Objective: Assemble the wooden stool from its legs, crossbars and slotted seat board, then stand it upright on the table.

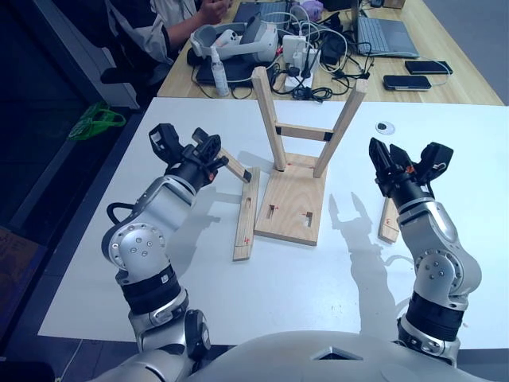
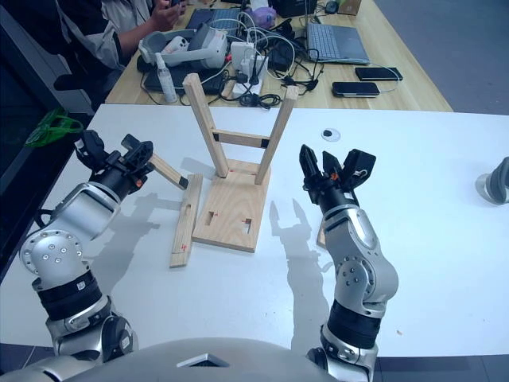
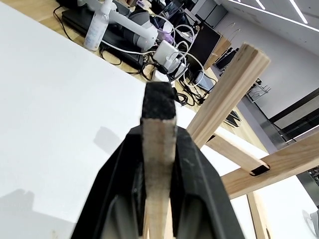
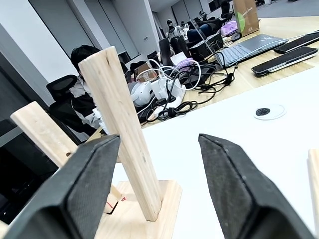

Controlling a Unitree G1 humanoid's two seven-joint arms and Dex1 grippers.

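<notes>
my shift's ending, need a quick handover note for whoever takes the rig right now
Left gripper: fingers shut on a loose wooden crossbar above the table, left of the seat board.
Right gripper: open, empty, held right of the seat board; a loose wooden piece lies by that arm.
Done: seat board lies flat with two legs standing in it, linked by a crossbar.
Left: two slots are empty. Fit the held crossbar and the loose leg, place the loose piece, stand the stool upright.

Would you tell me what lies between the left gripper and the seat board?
A loose leg lies flat there, separate from the crossbar the left gripper holds; left eye view.
</notes>
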